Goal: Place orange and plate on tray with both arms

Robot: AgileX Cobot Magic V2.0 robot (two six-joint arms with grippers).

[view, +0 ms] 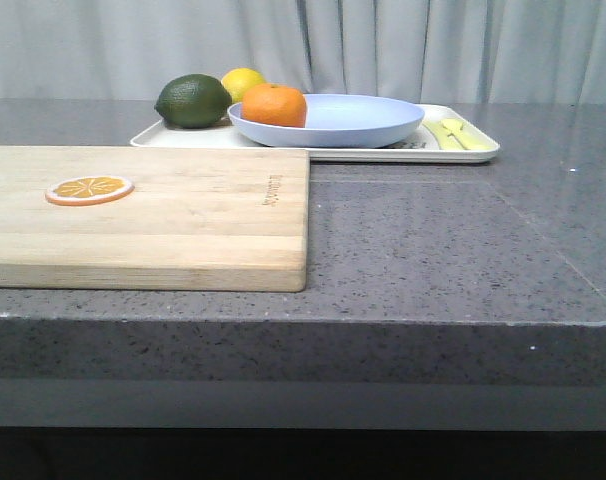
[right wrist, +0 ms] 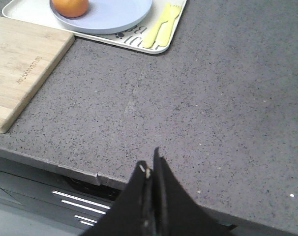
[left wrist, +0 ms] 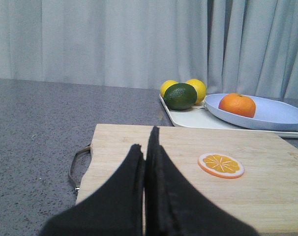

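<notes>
The orange (view: 274,104) lies in the pale lavender-blue plate (view: 363,120), and the plate rests on the cream-white tray (view: 480,152) at the back of the counter. All three also show in the left wrist view: the orange (left wrist: 237,104), the plate (left wrist: 282,114), the tray (left wrist: 188,118); and in the right wrist view: the orange (right wrist: 70,6), the plate (right wrist: 119,12), the tray (right wrist: 134,39). My left gripper (left wrist: 145,147) is shut and empty over the near end of the wooden board. My right gripper (right wrist: 150,164) is shut and empty over the counter's front edge. Neither gripper shows in the front view.
A wooden cutting board (view: 183,215) with a flat orange slice (view: 89,189) lies front left. A dark green fruit (view: 192,101) and a yellow lemon (view: 242,82) sit on the tray's left end; yellow cutlery (view: 458,134) lies on its right end. Grey curtains hang behind.
</notes>
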